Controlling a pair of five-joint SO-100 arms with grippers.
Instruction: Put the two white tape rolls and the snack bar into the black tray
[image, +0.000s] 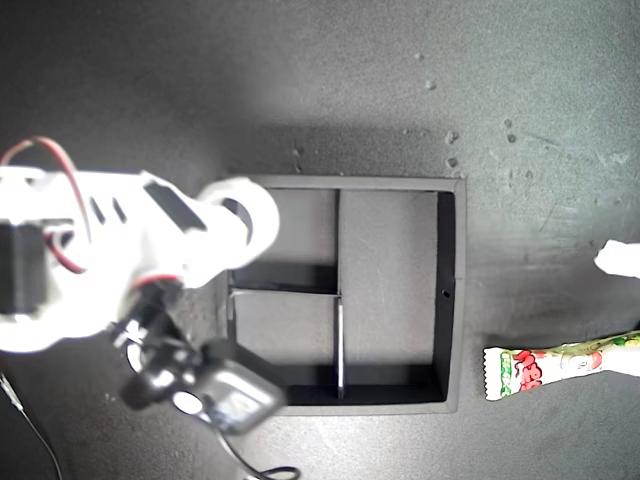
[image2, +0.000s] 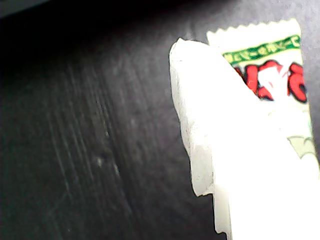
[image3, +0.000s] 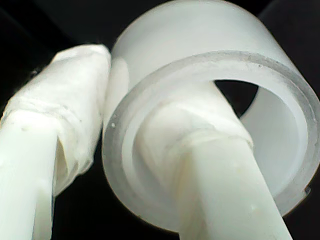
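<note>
Tray (image: 450, 300) lies under my second hand (image: 245, 215) pinching tape roll (image3: 210, 130); first hand's (image2: 235, 150) spread untellable.

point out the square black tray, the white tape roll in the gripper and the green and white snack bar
square black tray (image: 450, 300): exterior view, bare side wall.
white tape roll (image3: 280, 85): second wrist view, outer band.
green and white snack bar (image: 535, 370): exterior view, red-lettered wrapper.

A wide white tape roll (image3: 210, 130) hangs pinched by its wall over the black tray's (image: 450, 300) upper small compartment at the exterior view's left. The green-and-white snack bar (image: 560, 368) lies flat just outside the tray, at that view's right.
</note>
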